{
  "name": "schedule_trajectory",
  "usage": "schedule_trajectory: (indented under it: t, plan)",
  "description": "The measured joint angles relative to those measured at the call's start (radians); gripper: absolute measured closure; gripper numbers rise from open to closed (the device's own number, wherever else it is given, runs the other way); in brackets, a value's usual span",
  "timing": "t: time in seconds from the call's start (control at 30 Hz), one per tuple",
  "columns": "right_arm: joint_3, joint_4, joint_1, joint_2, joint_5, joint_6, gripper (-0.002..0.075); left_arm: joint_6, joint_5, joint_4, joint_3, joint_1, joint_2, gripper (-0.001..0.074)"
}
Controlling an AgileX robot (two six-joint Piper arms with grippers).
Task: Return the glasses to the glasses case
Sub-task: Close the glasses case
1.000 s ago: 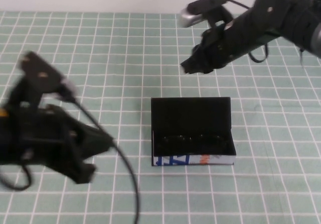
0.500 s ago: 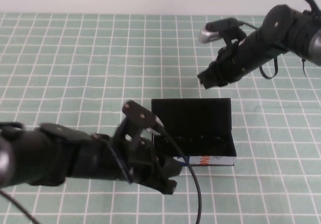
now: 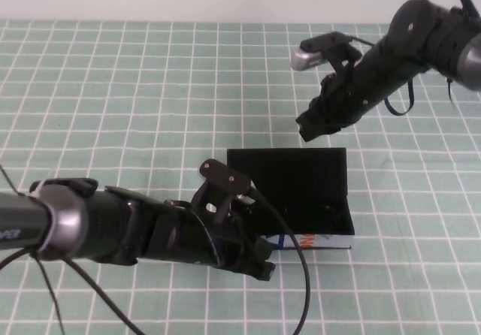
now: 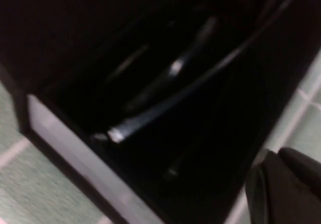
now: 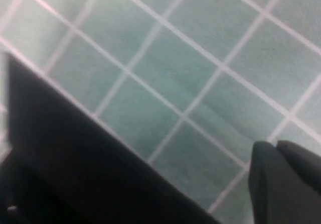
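Note:
The black glasses case stands open in the middle of the table, lid upright at the back, white printed edge at the front. The glasses lie inside it; in the left wrist view their slim dark arms glint against the black lining, next to the case's white edge. My left gripper is shut and empty, low at the case's front left corner; its fingertips sit just outside the case wall. My right gripper is shut and empty, hovering behind the lid; the right wrist view shows the lid's edge.
A green mat with a white grid covers the table. My left arm and its cable lie across the front left of the mat. My right arm reaches in from the back right.
My left arm has swung from the front left across to the case's front left corner. My right gripper has moved slightly down and toward the case.

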Motion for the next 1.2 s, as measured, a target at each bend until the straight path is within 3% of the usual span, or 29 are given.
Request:
schedule_trajectory:
  t: [0.57, 0.87, 1.2]
  plan:
    - [-0.055, 0.038, 0.000, 0.071, 0.017, -0.042, 0.0737, 0.002, -0.022, -0.009, -0.025, -0.002, 0.041, 0.0737]
    - [-0.106, 0.123, 0.000, 0.079, 0.210, -0.119, 0.0737, 0.002, -0.022, -0.009, -0.025, -0.002, 0.041, 0.0737]
    - [-0.127, 0.217, 0.025, 0.070, 0.233, -0.172, 0.0737, -0.001, -0.032, -0.009, -0.025, -0.002, 0.041, 0.0737]
